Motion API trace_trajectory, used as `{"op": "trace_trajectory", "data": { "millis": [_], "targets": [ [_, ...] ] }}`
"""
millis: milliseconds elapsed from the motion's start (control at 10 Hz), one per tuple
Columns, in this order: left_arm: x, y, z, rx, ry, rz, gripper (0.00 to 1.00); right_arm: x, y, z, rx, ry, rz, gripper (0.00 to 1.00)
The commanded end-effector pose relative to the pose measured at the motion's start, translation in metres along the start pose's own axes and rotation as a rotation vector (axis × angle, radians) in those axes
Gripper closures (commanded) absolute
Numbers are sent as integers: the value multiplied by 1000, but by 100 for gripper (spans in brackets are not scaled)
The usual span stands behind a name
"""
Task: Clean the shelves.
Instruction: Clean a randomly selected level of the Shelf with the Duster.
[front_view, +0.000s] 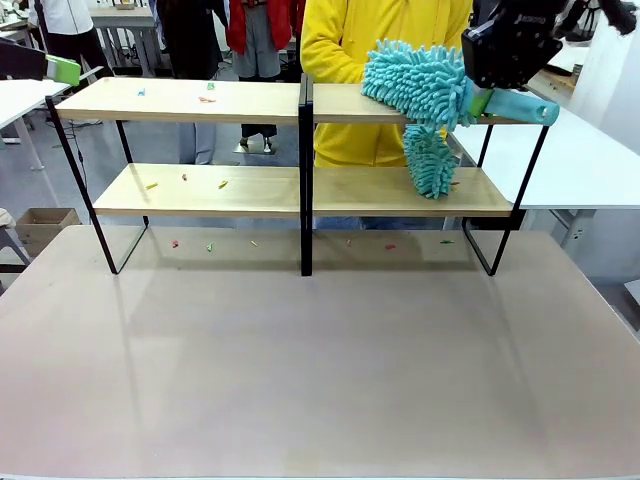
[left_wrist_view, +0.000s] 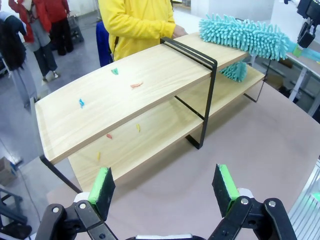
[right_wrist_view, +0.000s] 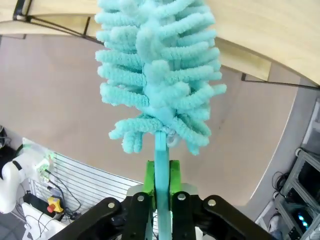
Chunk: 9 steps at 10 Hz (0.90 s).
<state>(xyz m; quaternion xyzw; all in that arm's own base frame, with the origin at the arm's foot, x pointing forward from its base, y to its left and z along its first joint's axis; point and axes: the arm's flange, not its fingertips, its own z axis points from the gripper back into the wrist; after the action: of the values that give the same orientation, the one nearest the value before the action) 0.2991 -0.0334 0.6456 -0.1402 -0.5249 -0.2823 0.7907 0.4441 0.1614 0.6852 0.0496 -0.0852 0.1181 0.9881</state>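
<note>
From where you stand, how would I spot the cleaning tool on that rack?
Find the shelves, two long wood boards on a black frame. At the top board's right end sits the duster, its handle shut in the right gripper. It is big, shaggy and turquoise; the rest are tiny coloured scraps.

Pale tables (front_view: 590, 160), grey floor (front_view: 95, 150) (cardboard box (front_view: 45, 225))

You have no text, label, brand, number or sign that can be read in any of these views. In the right wrist view, the dark electronics units (right_wrist_view: 301, 212) in the lower corner and the small yellow box with a red button (right_wrist_view: 53, 205) among the cables are too small and blurred for you to make out any marking on them.
</note>
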Motion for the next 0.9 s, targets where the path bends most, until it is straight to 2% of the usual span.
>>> {"op": "trace_trajectory", "data": {
  "millis": [0, 300, 400, 500, 600, 700, 800],
  "targets": [
    [-1, 0, 1, 0, 0, -9, 0, -4, -3, 15, -92, -13, -135, 88],
    [-1, 0, 1, 0, 0, -9, 0, -11, -27, 23, -183, 52, -377, 88],
    [-1, 0, 1, 0, 0, -9, 0, -12, -35, 25, -201, 22, -417, 88],
    [-1, 0, 1, 0, 0, -9, 0, -15, -39, 33, -216, -107, -426, 88],
    [-1, 0, 1, 0, 0, -9, 0, -19, -38, 43, -221, -330, -343, 88],
    [-1, 0, 1, 0, 0, -9, 0, -22, -33, 43, -201, -418, -268, 88],
    [-1, 0, 1, 0, 0, -9, 0, -24, -28, 41, -184, -458, -208, 88]
  ]
}}
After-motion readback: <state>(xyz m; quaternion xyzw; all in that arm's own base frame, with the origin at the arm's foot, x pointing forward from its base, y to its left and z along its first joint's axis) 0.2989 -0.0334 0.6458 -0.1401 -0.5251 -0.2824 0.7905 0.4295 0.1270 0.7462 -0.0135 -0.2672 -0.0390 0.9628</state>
